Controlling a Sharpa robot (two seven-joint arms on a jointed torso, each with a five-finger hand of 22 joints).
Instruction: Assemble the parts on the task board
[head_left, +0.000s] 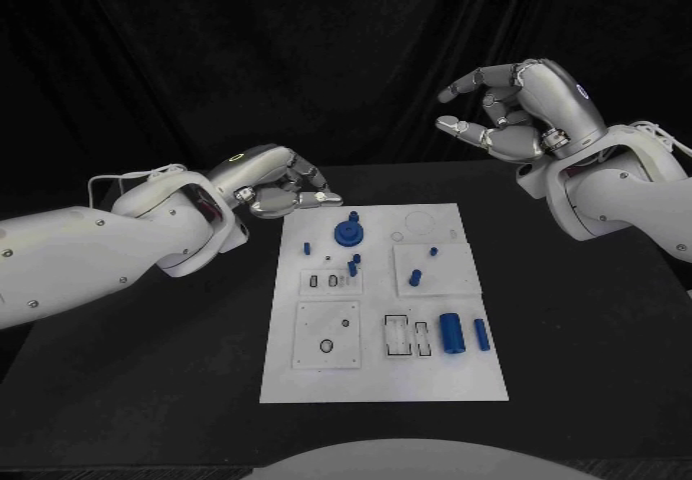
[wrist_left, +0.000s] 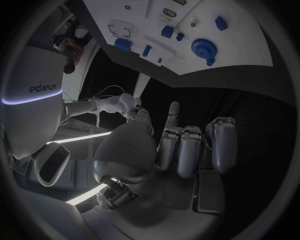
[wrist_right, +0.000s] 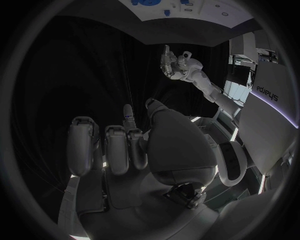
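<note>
The white task board (head_left: 387, 375) lies in the middle of the black table. A round blue gear-like part (head_left: 348, 233) stands near its far edge, with small blue pegs (head_left: 355, 263) around it. A thick blue cylinder (head_left: 450, 332) and a thinner one (head_left: 482, 335) lie at the board's near right. My left hand (head_left: 283, 186) hovers just off the board's far left corner, fingers curled in, nothing seen in them. My right hand (head_left: 522, 108) is raised beyond the far right corner, fingers also curled and empty. The left wrist view looks past curled fingers (wrist_left: 187, 147) to the board (wrist_left: 237, 55) and gear (wrist_left: 204, 48).
Two raised white plates (head_left: 326, 334) with slots and holes sit on the board's near half. Black table (head_left: 144, 380) surrounds the board, with dark curtain behind. The right wrist view has my right hand (wrist_right: 125, 147), the left hand (wrist_right: 178, 65) across from it and the board's edge (wrist_right: 187, 14).
</note>
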